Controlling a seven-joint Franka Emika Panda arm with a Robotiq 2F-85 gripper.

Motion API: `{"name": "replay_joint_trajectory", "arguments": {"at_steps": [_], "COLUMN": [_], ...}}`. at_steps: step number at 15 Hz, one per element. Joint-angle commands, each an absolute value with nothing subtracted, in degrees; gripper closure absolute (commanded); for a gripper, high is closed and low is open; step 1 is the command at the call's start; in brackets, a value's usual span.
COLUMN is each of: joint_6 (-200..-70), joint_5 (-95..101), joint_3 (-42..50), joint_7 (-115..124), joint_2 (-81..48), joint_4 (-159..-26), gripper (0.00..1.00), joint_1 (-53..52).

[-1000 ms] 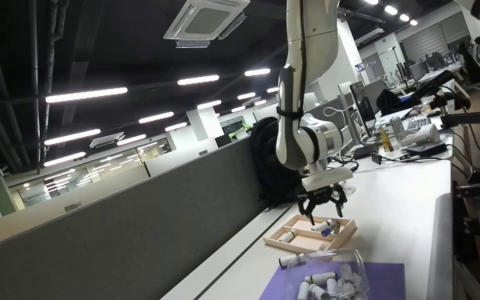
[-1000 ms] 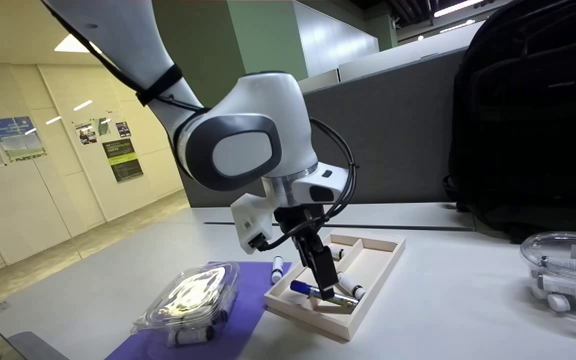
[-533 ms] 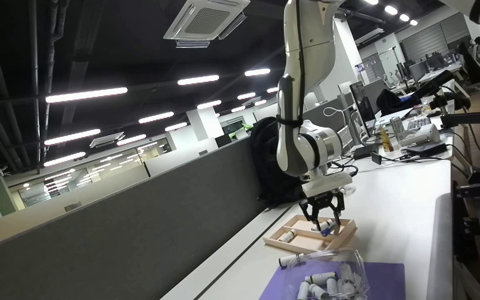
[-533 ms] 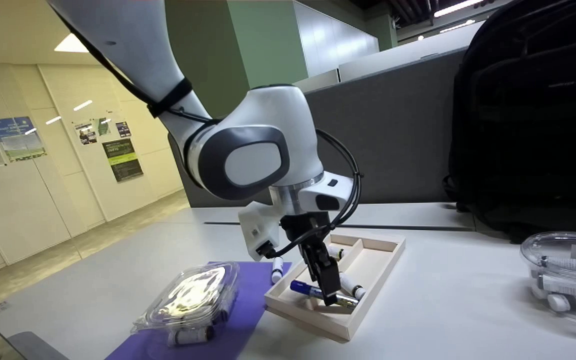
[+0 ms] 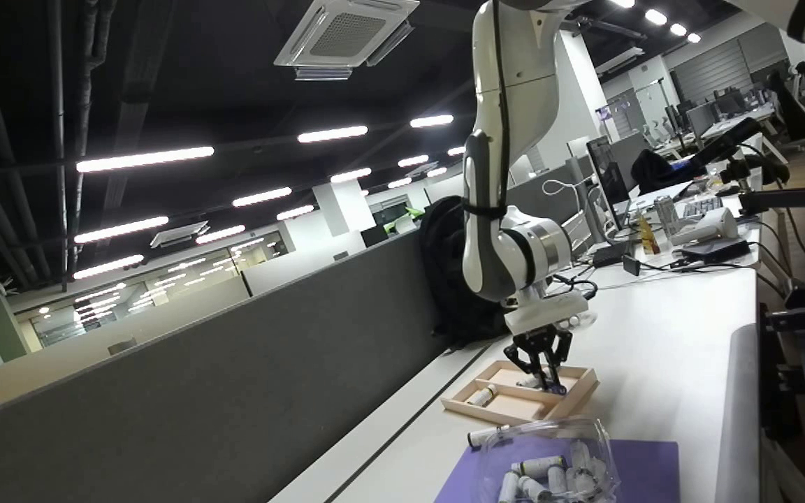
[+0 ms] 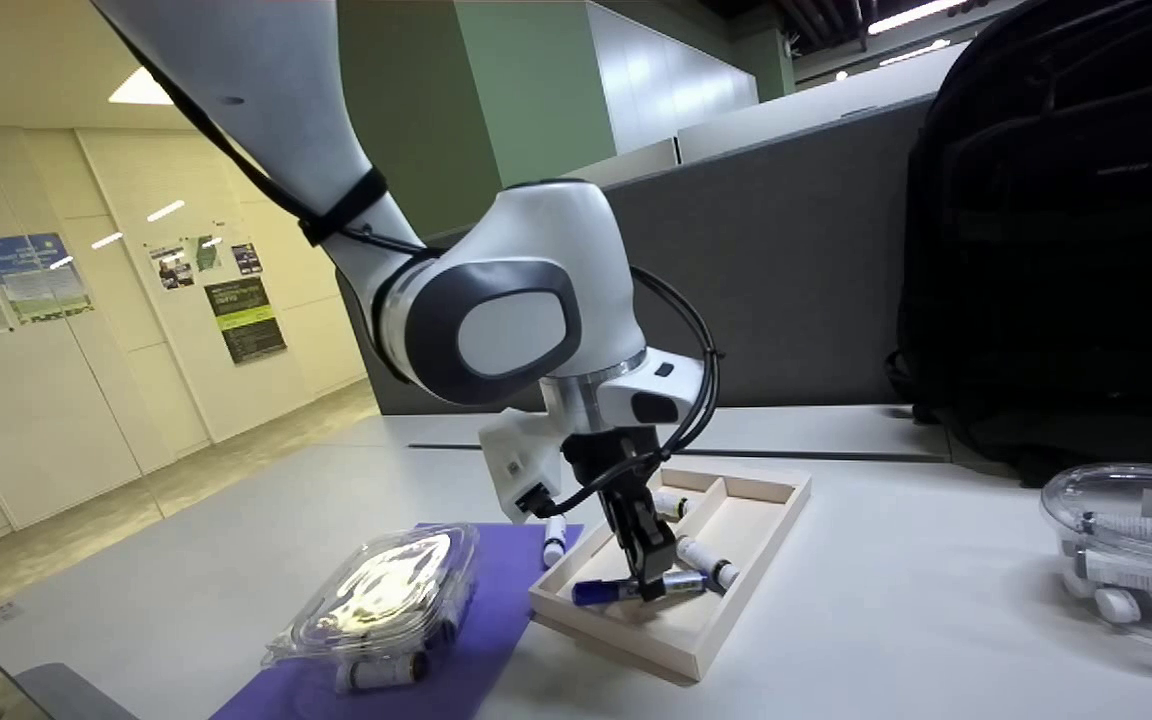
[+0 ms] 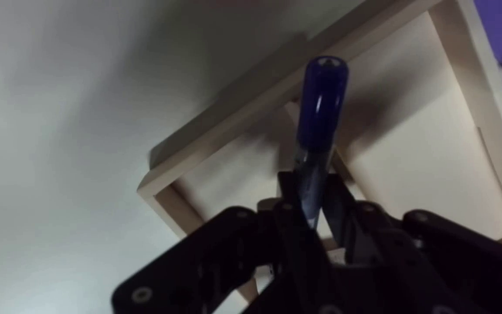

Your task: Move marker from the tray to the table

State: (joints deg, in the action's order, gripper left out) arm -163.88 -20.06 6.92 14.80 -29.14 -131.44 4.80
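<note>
A clear container (image 6: 376, 605) rests on a purple mat (image 6: 496, 610).

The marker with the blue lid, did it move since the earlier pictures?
Yes. In an exterior view, against the tray, the marker with the blue lid has swung: its blue end sits lower in the picture, its other end higher.

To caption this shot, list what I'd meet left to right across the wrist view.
The white table, left corner of the tray, blue-capped marker, purple mat. The pincer spans several of these, so it's left out.
</note>
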Motion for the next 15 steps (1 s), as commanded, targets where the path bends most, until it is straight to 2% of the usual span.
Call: {"name": "replay_joint_trajectory", "arguments": {"at_steps": [1,9,15], "joint_6": [-162.52,-167.43,-173.48], "joint_5": [-18.77,-10.87,2.01], "joint_3": [7.15,7.7,12.04], "joint_7": [17.12,15.97,16.1], "joint_2": [-28.12,-18.72,-19.77], "joint_4": [-131.35,-137.62,-139.8], "gripper": [0.95,0.95,0.95], "joint_1": [4.19,-2.37,-10.7]}}
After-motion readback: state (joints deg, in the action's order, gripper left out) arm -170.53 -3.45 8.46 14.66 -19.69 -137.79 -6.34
